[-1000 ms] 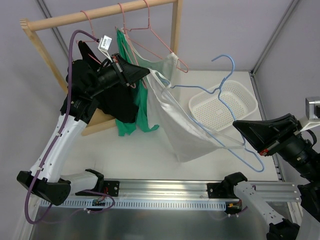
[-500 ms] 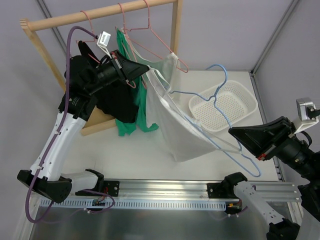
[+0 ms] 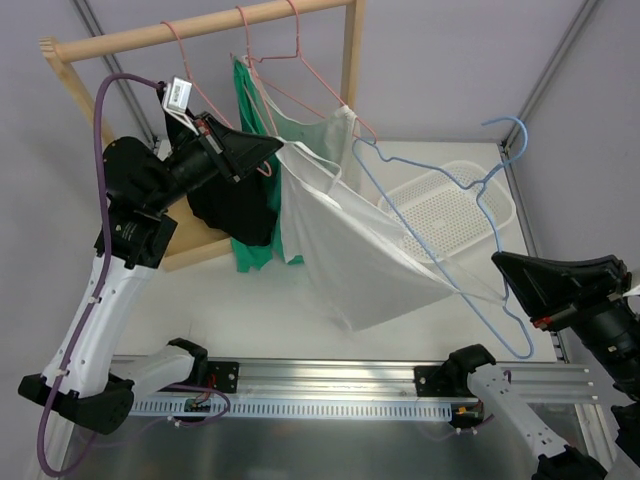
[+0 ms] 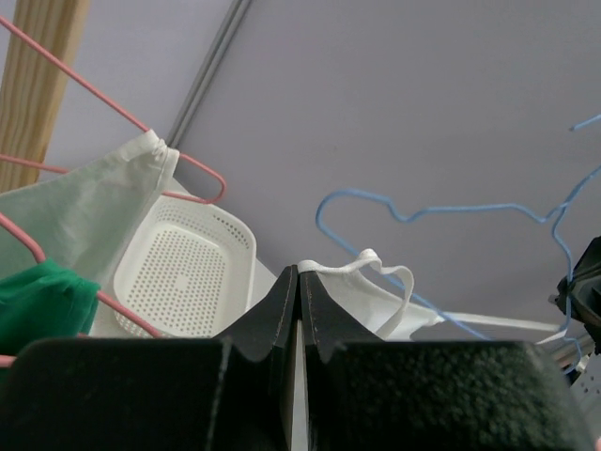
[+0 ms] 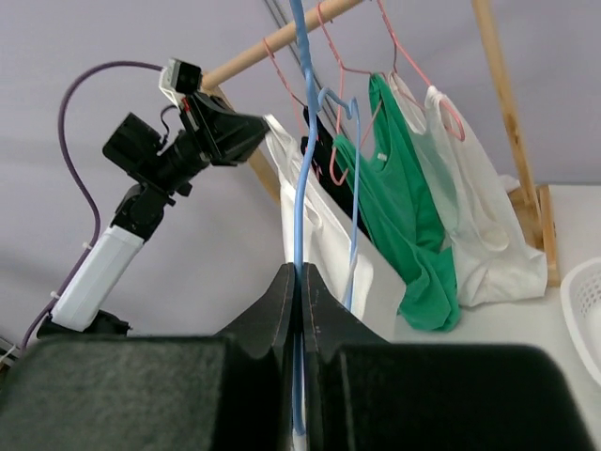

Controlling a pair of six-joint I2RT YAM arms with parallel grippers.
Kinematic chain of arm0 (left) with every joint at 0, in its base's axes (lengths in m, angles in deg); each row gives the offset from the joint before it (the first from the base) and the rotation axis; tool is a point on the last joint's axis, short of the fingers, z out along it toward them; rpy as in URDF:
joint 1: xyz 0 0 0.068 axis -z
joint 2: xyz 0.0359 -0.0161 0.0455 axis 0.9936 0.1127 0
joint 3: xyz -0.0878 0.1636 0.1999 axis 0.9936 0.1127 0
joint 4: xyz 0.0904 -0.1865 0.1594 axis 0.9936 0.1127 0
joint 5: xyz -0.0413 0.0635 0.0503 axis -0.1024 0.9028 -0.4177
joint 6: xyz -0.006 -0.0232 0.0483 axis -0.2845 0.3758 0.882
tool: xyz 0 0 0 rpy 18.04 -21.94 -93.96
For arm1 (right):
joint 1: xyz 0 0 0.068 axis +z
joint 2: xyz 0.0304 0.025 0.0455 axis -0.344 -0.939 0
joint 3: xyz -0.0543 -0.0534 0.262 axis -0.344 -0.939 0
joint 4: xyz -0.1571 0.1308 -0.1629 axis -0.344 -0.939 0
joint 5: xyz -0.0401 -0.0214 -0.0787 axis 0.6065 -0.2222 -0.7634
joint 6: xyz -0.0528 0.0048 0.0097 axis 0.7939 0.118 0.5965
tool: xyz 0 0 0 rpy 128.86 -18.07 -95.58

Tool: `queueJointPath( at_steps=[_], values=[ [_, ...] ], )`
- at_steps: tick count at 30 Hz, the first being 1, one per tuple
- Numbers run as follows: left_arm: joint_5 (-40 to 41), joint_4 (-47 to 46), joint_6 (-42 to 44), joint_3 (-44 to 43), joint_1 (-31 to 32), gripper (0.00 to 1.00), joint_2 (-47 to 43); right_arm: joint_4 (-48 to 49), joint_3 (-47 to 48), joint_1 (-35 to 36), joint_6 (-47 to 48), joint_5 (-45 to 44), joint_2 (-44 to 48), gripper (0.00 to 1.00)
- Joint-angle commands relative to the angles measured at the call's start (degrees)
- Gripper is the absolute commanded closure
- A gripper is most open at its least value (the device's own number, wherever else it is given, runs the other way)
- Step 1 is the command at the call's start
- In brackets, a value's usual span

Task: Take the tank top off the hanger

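We judged the job about half done: the left gripper [image 4: 299, 274] was clenched on a strap of the top [image 3: 360, 250], the right gripper [image 5: 299, 272] clamped the hanger [image 5: 300, 188], and the top stretched between them above the table, its far end apparently not yet off the hanger.

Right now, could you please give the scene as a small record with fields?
left fingers: shut on a strap of the white tank top
right fingers: shut on the blue hanger
tank top state: stretched between both arms, not yet off the hanger
wooden rack: behind, holds a green top and other garments
white basket: on the table
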Motion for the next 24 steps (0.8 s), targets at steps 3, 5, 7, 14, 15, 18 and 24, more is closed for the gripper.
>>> queueJointPath(
  at_steps=[3,5,7,14,15,18,24],
  values=[
    [-1.3,-2.6,1.0,3.9,3.9,1.0,-1.4,15.6,-2.3,-0.2,-3.2,1.4,-3.7,1.0],
    [-0.7,-3.0,0.5,3.8,6.2,1.0,-1.1,20.0,-4.5,-0.4,-5.1,3.0,-4.2,1.0],
    [0.0,-3.6,-0.2,3.3,7.9,1.0,-0.5,28.0,-8.7,-0.4,-7.0,3.4,-4.3,1.0],
    [2.2,-8.0,-3.9,0.2,13.5,1.0,1.6,51.2,-22.4,-0.4,-9.6,0.9,-4.2,1.0],
    [2.0,-8.6,-4.4,-0.8,13.8,1.0,1.8,55.7,-23.7,-0.4,-9.1,0.2,-4.0,1.0],
    [1.7,-9.2,-6.6,-2.3,14.9,1.0,3.0,61.1,-25.4,-0.4,-7.0,-0.9,-5.2,1.0],
    [4.7,-17.8,-13.1,-5.1,20.8,1.0,7.1,74.1,-29.4,1.4,-6.0,-2.4,-9.4,1.0]
  ],
)
